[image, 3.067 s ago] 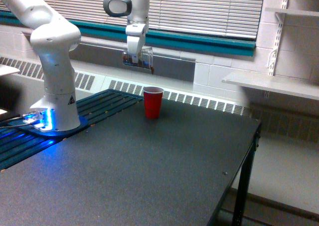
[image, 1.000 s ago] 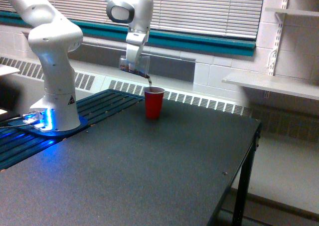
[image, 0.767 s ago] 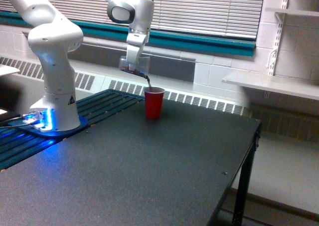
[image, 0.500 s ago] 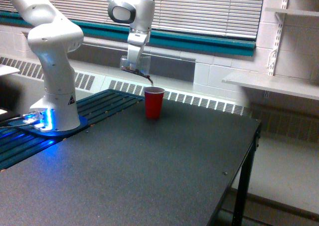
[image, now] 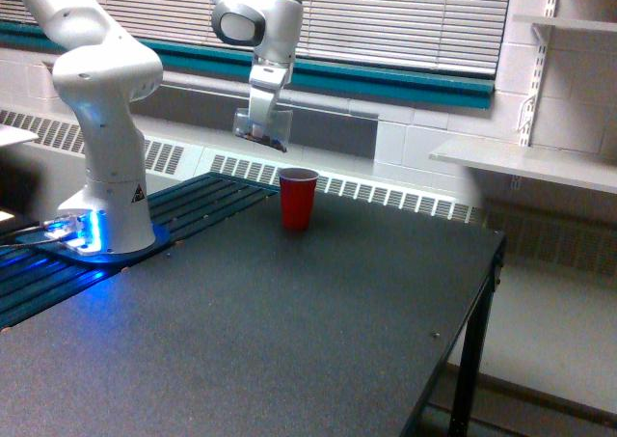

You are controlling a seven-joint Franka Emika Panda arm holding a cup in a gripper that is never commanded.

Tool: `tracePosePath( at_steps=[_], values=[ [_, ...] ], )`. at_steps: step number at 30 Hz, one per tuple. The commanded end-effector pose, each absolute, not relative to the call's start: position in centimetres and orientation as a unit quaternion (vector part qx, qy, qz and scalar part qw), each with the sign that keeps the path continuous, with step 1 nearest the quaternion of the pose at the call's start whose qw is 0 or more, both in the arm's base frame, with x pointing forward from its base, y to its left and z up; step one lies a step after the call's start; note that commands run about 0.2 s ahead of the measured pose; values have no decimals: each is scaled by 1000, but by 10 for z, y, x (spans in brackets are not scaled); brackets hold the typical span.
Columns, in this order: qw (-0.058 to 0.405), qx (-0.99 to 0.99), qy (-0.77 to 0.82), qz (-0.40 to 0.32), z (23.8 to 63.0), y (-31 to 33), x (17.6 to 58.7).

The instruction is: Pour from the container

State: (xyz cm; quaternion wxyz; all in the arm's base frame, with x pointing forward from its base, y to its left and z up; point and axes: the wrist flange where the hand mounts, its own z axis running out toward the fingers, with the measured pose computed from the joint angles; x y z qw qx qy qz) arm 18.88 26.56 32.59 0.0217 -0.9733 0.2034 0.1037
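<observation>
The container (image: 265, 128), a small clear cup with dark brown grains along its lower side, hangs tilted in the air with its mouth towards the exterior view's right. My gripper (image: 262, 115) is shut on the container from the side. Below it and a little to the right, a red cup (image: 297, 198) stands upright on the black table (image: 289, 331). No grains are falling between the two.
The arm's white base (image: 106, 205) stands at the table's left on a dark slatted strip with a blue glow. The table's right edge (image: 482, 292) drops to the floor. Wall shelves (image: 521, 162) hang at the right, a window with blinds behind.
A thin brown stream ran from the container into the red cup a second ago. It has stopped, and the container has tipped a little further over and shifted slightly right.
</observation>
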Motion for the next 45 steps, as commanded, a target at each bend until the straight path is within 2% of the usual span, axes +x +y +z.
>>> tracePosePath(
  at_steps=[1, 30, 45],
  values=[
    [27, -973, 197, 116, 329, 266, 195],
    [24, -967, 184, 176, 332, 270, 210],
    [47, -967, 194, 159, 345, 270, 221]
  ],
)
